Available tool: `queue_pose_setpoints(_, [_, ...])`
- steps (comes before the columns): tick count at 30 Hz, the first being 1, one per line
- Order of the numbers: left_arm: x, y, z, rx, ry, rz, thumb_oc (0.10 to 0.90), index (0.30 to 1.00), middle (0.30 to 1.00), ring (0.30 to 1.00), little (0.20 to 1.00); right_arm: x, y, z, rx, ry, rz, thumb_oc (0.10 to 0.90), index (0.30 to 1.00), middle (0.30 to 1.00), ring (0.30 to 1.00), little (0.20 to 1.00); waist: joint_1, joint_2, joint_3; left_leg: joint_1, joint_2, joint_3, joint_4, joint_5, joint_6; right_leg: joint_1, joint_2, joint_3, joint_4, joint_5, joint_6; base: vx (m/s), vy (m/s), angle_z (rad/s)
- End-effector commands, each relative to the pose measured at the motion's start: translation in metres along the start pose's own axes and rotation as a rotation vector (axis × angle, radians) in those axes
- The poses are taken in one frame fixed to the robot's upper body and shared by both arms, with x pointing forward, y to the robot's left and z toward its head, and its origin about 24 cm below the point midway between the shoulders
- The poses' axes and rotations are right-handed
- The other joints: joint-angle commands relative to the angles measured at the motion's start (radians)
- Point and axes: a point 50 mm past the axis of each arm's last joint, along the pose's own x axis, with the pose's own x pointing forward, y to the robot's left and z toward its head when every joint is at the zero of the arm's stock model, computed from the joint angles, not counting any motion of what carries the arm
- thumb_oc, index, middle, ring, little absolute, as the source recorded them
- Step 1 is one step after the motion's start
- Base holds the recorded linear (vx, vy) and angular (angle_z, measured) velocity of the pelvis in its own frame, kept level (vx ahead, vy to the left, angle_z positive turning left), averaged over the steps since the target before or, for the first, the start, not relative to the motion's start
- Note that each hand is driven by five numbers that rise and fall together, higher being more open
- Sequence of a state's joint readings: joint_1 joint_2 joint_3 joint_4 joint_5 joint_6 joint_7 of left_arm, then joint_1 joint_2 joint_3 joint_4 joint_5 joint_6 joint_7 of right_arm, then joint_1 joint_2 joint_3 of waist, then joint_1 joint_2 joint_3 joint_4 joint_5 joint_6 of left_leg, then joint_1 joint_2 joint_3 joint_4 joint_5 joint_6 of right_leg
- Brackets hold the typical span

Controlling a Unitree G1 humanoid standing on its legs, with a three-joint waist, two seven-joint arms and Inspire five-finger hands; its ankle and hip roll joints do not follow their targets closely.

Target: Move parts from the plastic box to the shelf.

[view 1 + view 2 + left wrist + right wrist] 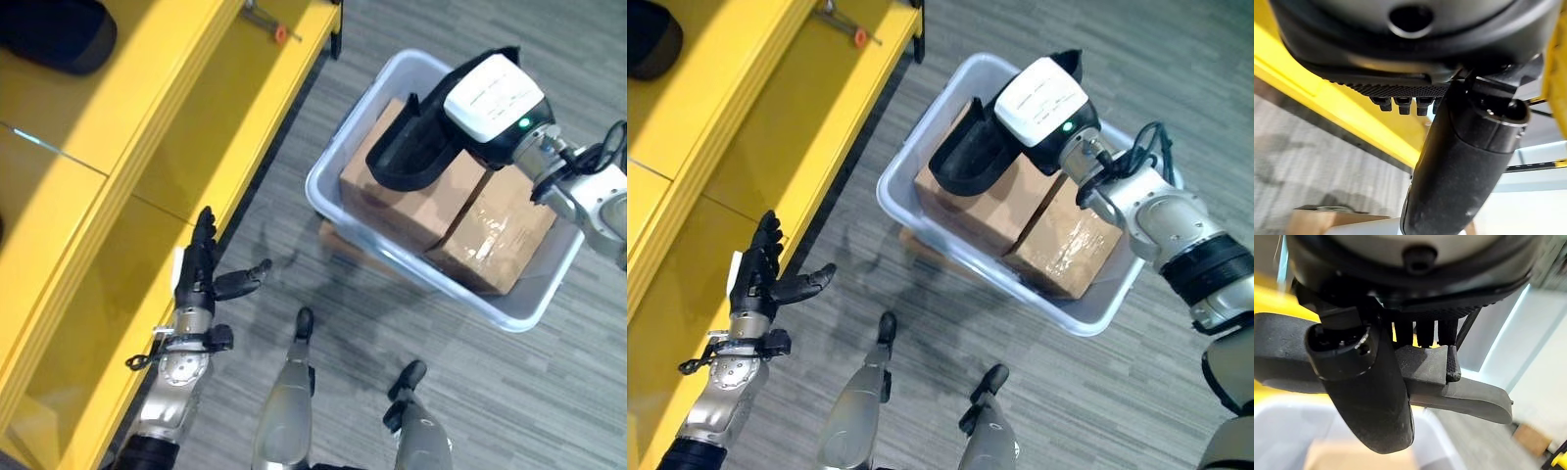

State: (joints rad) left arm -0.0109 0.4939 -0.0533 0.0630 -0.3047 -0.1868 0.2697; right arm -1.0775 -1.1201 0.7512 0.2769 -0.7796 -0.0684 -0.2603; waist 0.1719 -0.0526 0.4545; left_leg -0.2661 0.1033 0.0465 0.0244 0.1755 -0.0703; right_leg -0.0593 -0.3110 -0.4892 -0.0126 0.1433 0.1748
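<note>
A black curved part [416, 147] hangs just above the cardboard boxes [500, 235] in the pale plastic box [328, 196]. My right hand [1048, 98] is shut on its upper end. In the right wrist view the fingers [1422, 335] curl over the grey-black part [1464, 394], with the thumb beneath it. The yellow shelf [147, 147] runs along the left. My left hand [201, 269] hovers open beside the shelf's front edge, holding nothing, fingers straight and thumb [1459, 161] spread toward the box.
A dark rounded object [59, 34] lies on the shelf's far left. A small metal tool with an orange tip [269, 24] rests at the shelf's far end. Grey carpet lies between the shelf and the box.
</note>
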Motion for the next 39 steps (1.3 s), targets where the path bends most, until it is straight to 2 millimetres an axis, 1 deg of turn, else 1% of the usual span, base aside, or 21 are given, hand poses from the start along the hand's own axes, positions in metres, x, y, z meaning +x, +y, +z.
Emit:
queue_pose_setpoints(1, [-0.002,-0.001,0.017,0.08,-0.12,-0.072,0.9,1.0,1.0,1.0,1.0,0.003,-0.011,-0.002,0.127,0.067,-0.119,0.4,0.3,0.3,0.3,0.3,-0.006,-0.069,-0.203,0.088,0.127,-0.007,-0.065,-0.047,-0.084,0.067,-0.029,0.003,-0.004,-0.009,0.065,0.1,-0.03,-0.16])
queue_pose_setpoints(3, [-0.005,0.001,0.016,0.095,-0.112,-0.069,0.9,1.0,1.0,1.0,1.0,-0.002,-0.009,0.007,0.223,0.067,-0.149,0.4,0.3,0.3,0.3,0.3,-0.018,-0.071,-0.238,0.123,0.132,0.005,-0.092,-0.037,-0.086,0.091,-0.019,0.006,-0.022,-0.005,0.066,0.05,-0.023,-0.17])
queue_pose_setpoints(4, [-0.005,0.001,0.016,0.096,-0.112,-0.07,0.9,1.0,1.0,1.0,1.0,-0.002,-0.009,0.006,0.223,0.069,-0.148,0.4,0.3,0.3,0.3,0.3,-0.017,-0.072,-0.239,0.123,0.131,0.005,-0.094,-0.036,-0.086,0.091,-0.019,0.006,-0.024,-0.004,0.066,0.0,-0.006,-0.18])
queue_pose_setpoints(6, [-0.005,0.003,0.016,0.133,-0.12,-0.062,0.9,1.0,1.0,1.0,1.0,-0.006,-0.004,0.011,0.254,0.07,-0.139,0.4,0.3,0.3,0.3,0.3,-0.03,-0.071,-0.276,0.154,0.143,0.023,-0.105,-0.04,-0.088,0.11,-0.012,0.016,-0.032,-0.006,0.067,0.03,-0.003,-0.25])
queue_pose_setpoints(9, [-0.004,0.003,0.025,0.185,-0.173,-0.045,0.9,1.0,1.0,1.0,1.0,-0.01,0.003,0.022,0.371,0.09,-0.156,0.4,0.3,0.3,0.3,0.3,-0.051,-0.065,-0.317,0.194,0.158,0.046,-0.11,-0.045,-0.092,0.134,-0.003,0.033,-0.041,-0.011,0.065,0.03,-0.013,-0.28])
queue_pose_setpoints(10, [-0.001,-0.001,0.033,0.222,-0.222,-0.041,0.9,1.0,1.0,1.0,1.0,-0.009,0.007,0.031,0.415,0.09,-0.16,0.4,0.3,0.3,0.3,0.3,-0.065,-0.06,-0.341,0.217,0.166,0.061,-0.111,-0.054,-0.091,0.142,0.002,0.054,-0.049,-0.013,0.065,0.03,-0.011,-0.38])
queue_pose_setpoints(13, [0.001,-0.005,0.042,0.276,-0.28,-0.039,0.9,1.0,1.0,1.0,1.0,-0.005,0.012,0.046,0.492,0.081,-0.16,0.4,0.3,0.3,0.3,0.3,-0.08,-0.053,-0.365,0.243,0.174,0.08,-0.11,-0.06,-0.089,0.147,0.005,0.075,-0.054,-0.015,0.062,0.01,-0.014,-0.4])
queue_pose_setpoints(16, [0.005,-0.011,0.057,0.379,-0.376,-0.026,0.9,1.0,1.0,1.0,1.0,-0.002,0.018,0.06,0.549,0.067,-0.149,0.4,0.3,0.3,0.3,0.3,-0.09,-0.047,-0.377,0.269,0.185,0.1,-0.111,-0.067,-0.089,0.15,0.011,0.094,-0.052,-0.019,0.058,0.02,-0.021,-0.23])
queue_pose_setpoints(17, [0.007,-0.015,0.066,0.434,-0.443,-0.026,0.9,1.0,1.0,1.0,1.0,0.002,0.019,0.068,0.578,0.056,-0.156,0.4,0.3,0.3,0.3,0.3,-0.096,-0.044,-0.381,0.279,0.19,0.107,-0.112,-0.069,-0.09,0.152,0.015,0.104,-0.052,-0.021,0.056,0.02,-0.022,-0.23])
queue_pose_setpoints(18, [0.007,-0.015,0.066,0.438,-0.444,-0.025,0.9,1.0,1.0,1.0,1.0,0.002,0.019,0.068,0.579,0.056,-0.156,0.4,0.3,0.3,0.3,0.3,-0.095,-0.045,-0.381,0.28,0.191,0.109,-0.112,-0.07,-0.09,0.152,0.016,0.105,-0.052,-0.022,0.056,0.03,-0.021,-0.17])
queue_pose_setpoints(19, [0.008,-0.022,0.076,0.501,-0.517,-0.044,0.9,1.0,1.0,1.0,1.0,0.005,0.019,0.077,0.616,0.042,-0.163,0.4,0.3,0.3,0.3,0.3,-0.104,-0.042,-0.386,0.288,0.193,0.115,-0.112,-0.073,-0.089,0.153,0.02,0.115,-0.05,-0.025,0.055,0.01,-0.006,-0.11])
queue_pose_setpoints(22, [0.009,-0.026,0.081,0.544,-0.565,-0.044,0.9,1.0,1.0,1.0,1.0,0.007,0.02,0.083,0.639,0.035,-0.164,0.4,0.3,0.3,0.3,0.3,-0.108,-0.042,-0.387,0.299,0.195,0.121,-0.112,-0.076,-0.087,0.153,0.02,0.125,-0.048,-0.026,0.054,0.02,-0.002,-0.12])
queue_pose_setpoints(24, [0.01,-0.034,0.088,0.605,-0.639,-0.043,0.9,1.0,1.0,1.0,1.0,0.011,0.021,0.093,0.68,0.019,-0.166,0.4,0.3,0.3,0.3,0.3,-0.123,-0.041,-0.39,0.313,0.196,0.131,-0.112,-0.08,-0.087,0.154,0.022,0.137,-0.041,-0.031,0.052,0.02,0.004,-0.16])
queue_pose_setpoints(29, [0.012,-0.048,0.097,0.715,-0.761,-0.052,0.9,1.0,1.0,1.0,1.0,0.014,0.02,0.104,0.75,0.006,-0.181,0.4,0.3,0.3,0.3,0.3,-0.144,-0.042,-0.394,0.324,0.198,0.142,-0.112,-0.088,-0.086,0.156,0.025,0.152,-0.042,-0.032,0.053,0.0,0.006,-0.09])
queue_pose_setpoints(32, [0.014,-0.055,0.1,0.736,-0.796,-0.062,0.9,1.0,1.0,1.0,1.0,0.016,0.02,0.109,0.774,-0.001,-0.181,0.4,0.3,0.3,0.3,0.3,-0.15,-0.045,-0.397,0.33,0.198,0.148,-0.112,-0.089,-0.086,0.157,0.026,0.156,-0.044,-0.03,0.055,0.01,0.003,-0.05])
queue_pose_setpoints(39, [0.023,-0.071,0.095,0.765,-0.797,-0.098,0.9,1.0,1.0,1.0,1.0,0.022,0.016,0.117,0.8,-0.029,-0.187,0.4,0.3,0.3,0.3,0.3,-0.165,-0.052,-0.403,0.337,0.2,0.156,-0.112,-0.091,-0.086,0.157,0.028,0.164,-0.044,-0.03,0.053,0.0,0.004,-0.05])
